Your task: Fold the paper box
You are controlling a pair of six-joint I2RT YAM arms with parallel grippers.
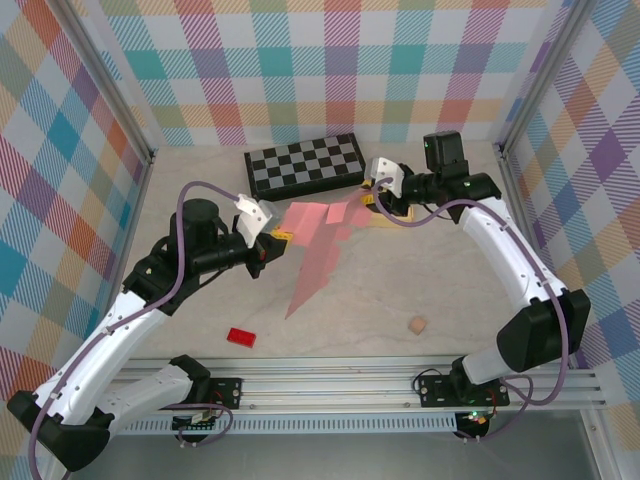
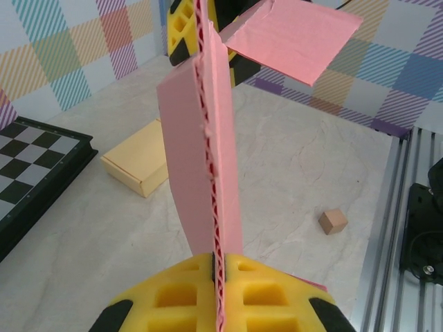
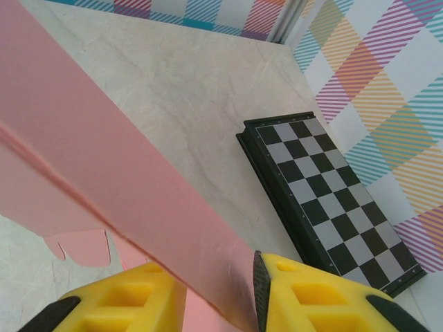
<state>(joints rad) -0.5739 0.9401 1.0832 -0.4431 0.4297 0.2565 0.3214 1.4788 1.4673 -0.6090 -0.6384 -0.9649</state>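
Note:
The pink paper box (image 1: 315, 250) is an unfolded cardboard sheet held up off the table between the two arms. My left gripper (image 1: 280, 238) is shut on its left edge. In the left wrist view the corrugated edge (image 2: 190, 138) stands upright, pinched between the yellow fingers (image 2: 218, 266), and a flap (image 2: 291, 38) bends off at the far end. My right gripper (image 1: 372, 203) is at the sheet's far right end. Its jaws (image 3: 220, 294) stand apart, with a pink panel (image 3: 104, 159) passing slantwise through the gap.
A folded chessboard (image 1: 305, 163) lies at the back of the table, close behind the right gripper. A pale yellow box (image 2: 138, 164) sits under the sheet's far end. A small wooden cube (image 1: 417, 325) and a red block (image 1: 241, 338) lie near the front rail.

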